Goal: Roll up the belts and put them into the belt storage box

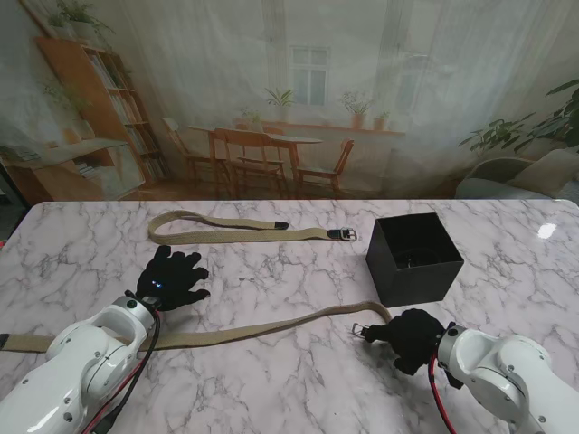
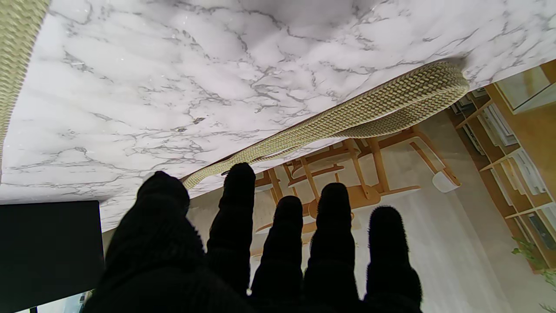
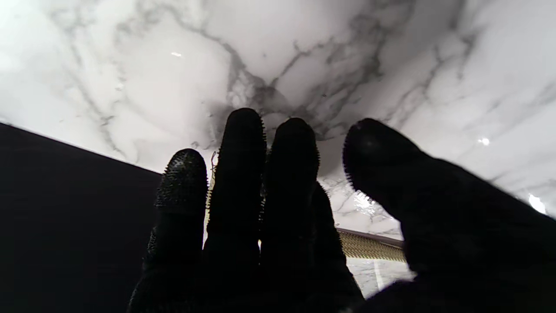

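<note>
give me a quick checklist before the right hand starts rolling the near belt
1. Near belt laid out straight, nothing on it: ok.
2. Right hand at its buckle end: ok.
3. Right hand's grip on the buckle: cannot tell, fingers hide it.
4. Left hand open, off the belt: ok.
5. Black box upright, open: ok.
6. Far belt away from the near one: ok.

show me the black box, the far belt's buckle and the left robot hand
black box (image 1: 389, 242), stand view, on its left wall.
far belt's buckle (image 1: 347, 234), stand view, on the metal frame.
left robot hand (image 1: 172, 279), stand view, on the back of the hand.
</note>
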`<move>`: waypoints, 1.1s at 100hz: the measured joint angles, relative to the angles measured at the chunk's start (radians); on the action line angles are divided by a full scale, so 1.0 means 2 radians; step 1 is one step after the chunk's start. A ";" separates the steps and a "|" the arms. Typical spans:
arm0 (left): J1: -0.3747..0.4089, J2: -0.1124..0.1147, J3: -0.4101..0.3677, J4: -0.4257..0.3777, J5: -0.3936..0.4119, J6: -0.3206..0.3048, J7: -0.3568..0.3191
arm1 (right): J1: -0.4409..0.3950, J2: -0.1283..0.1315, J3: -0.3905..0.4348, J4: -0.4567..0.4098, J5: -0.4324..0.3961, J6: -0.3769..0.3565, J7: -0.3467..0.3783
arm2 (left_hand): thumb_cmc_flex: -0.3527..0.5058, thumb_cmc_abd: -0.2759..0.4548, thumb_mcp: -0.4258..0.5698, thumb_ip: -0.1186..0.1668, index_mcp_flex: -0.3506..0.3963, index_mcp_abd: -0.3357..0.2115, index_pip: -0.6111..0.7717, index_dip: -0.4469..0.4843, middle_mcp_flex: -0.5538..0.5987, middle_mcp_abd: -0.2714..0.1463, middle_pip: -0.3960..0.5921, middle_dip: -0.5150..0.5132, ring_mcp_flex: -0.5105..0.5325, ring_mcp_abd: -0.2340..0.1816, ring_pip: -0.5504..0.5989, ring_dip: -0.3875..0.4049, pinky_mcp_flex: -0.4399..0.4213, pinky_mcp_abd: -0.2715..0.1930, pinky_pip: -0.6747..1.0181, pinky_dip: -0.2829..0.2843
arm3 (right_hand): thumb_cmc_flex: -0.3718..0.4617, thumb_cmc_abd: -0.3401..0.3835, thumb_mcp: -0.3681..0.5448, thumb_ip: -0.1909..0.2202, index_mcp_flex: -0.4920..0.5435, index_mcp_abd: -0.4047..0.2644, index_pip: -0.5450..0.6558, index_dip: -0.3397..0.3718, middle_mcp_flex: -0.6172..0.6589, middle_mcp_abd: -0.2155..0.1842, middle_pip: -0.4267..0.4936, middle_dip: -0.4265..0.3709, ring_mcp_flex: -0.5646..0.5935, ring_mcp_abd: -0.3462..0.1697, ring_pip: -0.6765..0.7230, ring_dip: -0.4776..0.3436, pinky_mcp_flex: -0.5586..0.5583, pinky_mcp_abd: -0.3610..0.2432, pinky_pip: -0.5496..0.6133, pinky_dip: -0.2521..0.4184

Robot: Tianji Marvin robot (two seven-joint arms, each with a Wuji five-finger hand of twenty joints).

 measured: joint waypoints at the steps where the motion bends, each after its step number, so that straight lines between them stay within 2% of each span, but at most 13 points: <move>1: 0.000 0.000 0.000 0.000 0.000 0.000 0.000 | 0.000 0.000 0.000 0.000 -0.003 -0.001 -0.002 | 0.000 0.000 0.000 0.000 0.000 0.000 0.000 0.000 0.000 0.000 0.000 0.000 0.000 0.000 0.000 0.000 0.000 0.000 0.000 0.000 | 0.001 0.000 0.000 0.000 0.000 -0.006 0.004 0.000 0.001 0.000 0.000 0.002 0.000 0.000 0.000 0.001 0.000 0.000 0.001 0.000; 6: 0.000 0.000 0.000 0.000 0.000 0.000 0.000 | 0.000 0.001 0.000 0.000 -0.016 -0.002 -0.012 | 0.000 0.000 0.000 0.000 0.000 0.000 0.000 0.000 0.000 0.000 0.000 0.000 0.000 0.000 0.000 0.000 0.000 0.000 0.000 0.000 | 0.000 0.001 -0.001 0.000 0.000 -0.046 0.004 0.002 -0.004 0.000 0.005 0.021 0.000 0.000 0.001 0.013 -0.009 0.005 0.002 0.000; 10: 0.000 0.000 0.000 0.000 0.000 0.000 0.000 | 0.000 0.001 0.000 0.000 -0.026 -0.002 -0.022 | 0.000 0.000 0.000 0.000 0.000 0.000 0.000 0.000 0.000 0.000 0.000 0.000 0.000 0.000 0.000 0.000 0.000 0.000 0.000 0.000 | -0.033 0.024 -0.022 0.001 0.000 -0.076 0.003 0.003 -0.020 0.001 0.020 0.039 -0.003 0.001 0.006 0.021 -0.021 0.020 0.002 0.001; 15: -0.001 0.000 0.000 0.001 0.000 0.000 0.000 | -0.002 0.001 0.000 -0.001 -0.045 -0.002 -0.036 | 0.000 0.000 0.000 0.000 0.000 0.000 0.000 0.000 0.000 0.000 0.000 0.000 0.000 0.000 0.000 0.000 0.000 0.000 0.000 0.000 | -0.051 0.044 -0.042 0.016 0.000 -0.116 0.003 0.007 -0.038 0.007 0.031 0.045 -0.012 0.005 0.020 0.031 -0.032 0.032 0.003 0.010; 22: -0.001 0.000 0.000 0.001 0.000 0.000 0.001 | -0.005 0.001 0.003 -0.002 -0.058 -0.002 -0.047 | 0.000 0.000 0.000 0.000 0.000 0.000 0.000 0.000 0.000 0.000 0.000 0.000 0.000 0.000 0.000 0.000 -0.001 0.000 0.000 0.000 | -0.063 0.067 -0.073 0.017 -0.005 -0.155 -0.006 0.007 -0.056 0.012 0.035 0.046 -0.025 0.007 0.030 0.032 -0.043 0.038 0.003 0.017; 33: -0.001 0.000 0.000 0.001 0.000 0.000 0.001 | -0.014 0.001 0.007 -0.007 -0.058 -0.002 -0.061 | 0.000 0.000 0.000 0.000 0.000 0.001 0.000 0.000 0.000 0.000 0.000 0.000 0.000 0.000 0.000 0.000 -0.001 0.000 0.000 0.000 | -0.063 0.078 -0.090 0.017 -0.005 -0.193 -0.011 0.007 -0.069 0.014 0.035 0.050 -0.040 0.010 0.041 0.033 -0.046 0.040 0.003 0.022; 42: -0.001 0.000 0.001 0.002 0.000 0.000 0.001 | -0.023 0.000 0.014 -0.012 -0.077 -0.007 -0.092 | 0.000 0.000 0.000 0.000 0.000 0.001 0.000 0.000 0.000 0.000 0.000 0.000 0.000 0.000 0.000 0.000 -0.001 0.000 0.000 0.000 | -0.063 0.078 -0.091 0.017 0.016 -0.199 -0.008 0.007 -0.069 0.016 0.035 0.051 -0.040 0.010 0.042 0.033 -0.046 0.043 0.006 0.023; 57: -0.002 0.000 0.001 0.002 -0.001 0.000 0.001 | -0.030 0.000 0.015 -0.002 -0.089 -0.009 -0.188 | 0.000 0.000 0.000 0.000 0.000 0.001 0.000 0.000 0.000 0.000 0.000 0.000 0.000 0.000 0.000 0.000 -0.001 0.000 0.000 0.000 | -0.063 0.077 -0.097 0.017 0.060 -0.197 0.031 0.014 -0.068 0.017 0.008 0.025 -0.040 0.011 0.042 0.031 -0.044 0.044 0.008 0.027; 67: -0.002 0.000 0.002 0.003 -0.001 0.000 0.001 | -0.039 -0.002 0.018 -0.001 -0.077 0.006 -0.198 | 0.000 0.000 0.000 0.000 0.000 0.002 0.000 0.000 0.000 0.000 0.000 0.000 0.000 0.000 0.000 0.000 -0.001 0.000 0.000 0.000 | -0.063 0.077 -0.098 0.017 0.072 -0.143 0.042 0.020 -0.059 0.016 0.006 0.020 -0.032 0.011 0.042 0.031 -0.039 0.044 0.009 0.027; 79: -0.003 0.000 0.002 0.005 -0.002 0.000 0.003 | -0.055 -0.004 0.023 -0.002 -0.112 0.045 -0.231 | 0.000 0.000 0.000 0.000 0.000 0.002 0.000 0.000 0.000 0.000 0.000 0.000 0.000 0.000 0.000 0.000 -0.001 0.000 0.000 0.000 | -0.071 0.076 -0.135 0.016 0.072 -0.061 0.042 0.020 -0.059 0.013 0.006 0.019 -0.026 0.010 0.042 0.030 -0.034 0.045 0.012 0.027; 89: -0.004 0.000 0.003 0.005 -0.003 0.000 0.003 | -0.064 -0.005 0.024 -0.004 -0.128 0.087 -0.231 | 0.000 0.000 0.000 0.000 0.000 0.002 0.000 0.000 0.000 0.000 0.000 0.000 0.000 0.000 0.000 0.001 -0.001 0.000 0.000 0.000 | -0.088 0.076 -0.179 0.014 0.053 -0.037 0.026 0.020 -0.094 0.012 0.006 0.016 -0.029 0.010 0.041 0.026 -0.038 0.045 0.012 0.027; 102: -0.004 0.000 0.003 0.005 -0.003 -0.001 0.003 | -0.068 -0.004 0.022 -0.005 -0.153 0.134 -0.221 | 0.000 0.000 0.000 0.000 0.000 0.002 0.000 0.000 0.000 0.000 0.000 0.000 0.000 0.000 0.000 0.001 -0.001 0.000 0.000 0.000 | -0.088 0.076 -0.209 0.014 0.011 -0.031 0.009 0.021 -0.175 0.032 0.005 0.013 -0.060 0.010 0.040 0.026 -0.051 0.051 0.012 0.027; 110: -0.004 0.000 0.003 0.005 -0.003 -0.001 0.003 | -0.068 -0.004 0.018 -0.003 -0.166 0.150 -0.220 | 0.000 0.000 0.000 0.000 0.000 0.002 0.000 0.000 0.000 0.000 0.000 0.000 0.000 0.000 0.000 0.001 -0.001 0.000 0.000 0.000 | -0.088 0.076 -0.226 0.014 0.000 -0.031 0.004 0.039 -0.227 0.054 -0.020 -0.012 -0.079 0.010 0.040 0.025 -0.062 0.057 0.011 0.027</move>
